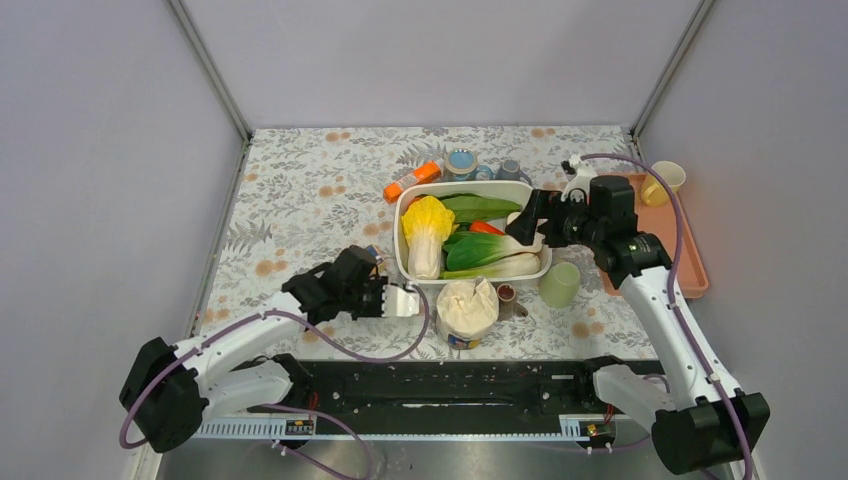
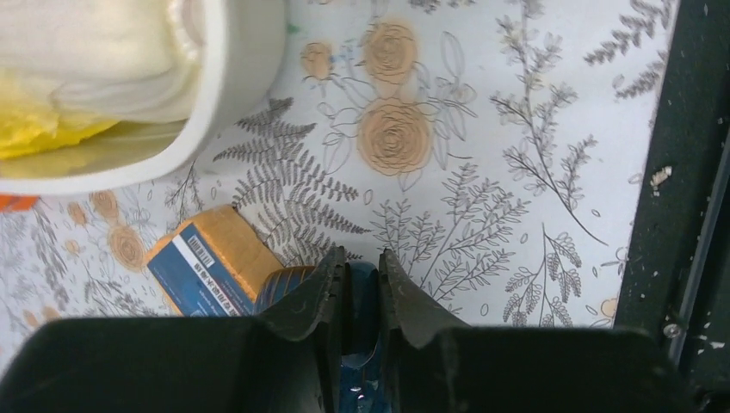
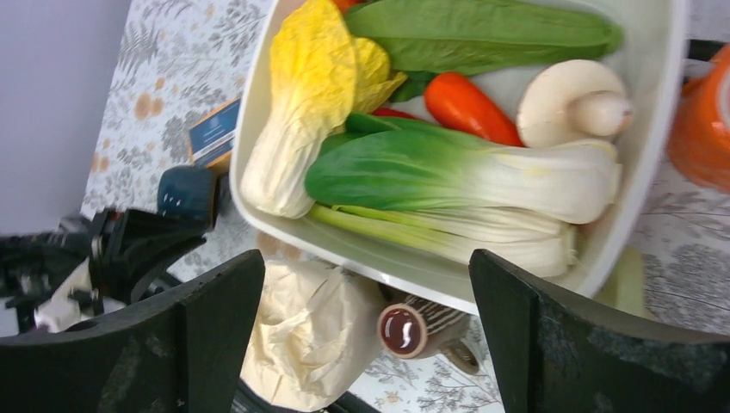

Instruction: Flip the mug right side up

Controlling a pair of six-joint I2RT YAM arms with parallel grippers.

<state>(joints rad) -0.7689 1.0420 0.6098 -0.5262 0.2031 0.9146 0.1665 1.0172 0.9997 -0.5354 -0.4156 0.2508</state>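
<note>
A dark blue ribbed mug (image 2: 277,289) is near the table, beside a blue and tan box (image 2: 207,262). My left gripper (image 2: 363,258) is shut on a blue part of this mug, seemingly its handle. In the right wrist view the mug (image 3: 188,194) sits between the left gripper and the box; I cannot tell which way up it is. In the top view my left gripper (image 1: 372,283) covers most of it. My right gripper (image 3: 366,258) is open and empty, held above the near right edge of the white tub (image 1: 470,189).
The tub holds vegetables. A paper-filled cup (image 1: 468,308), a small brown striped mug and a pale green cup (image 1: 560,284) stand in front of it. An orange tray (image 1: 690,262) with a yellow cup (image 1: 667,178) is at the right.
</note>
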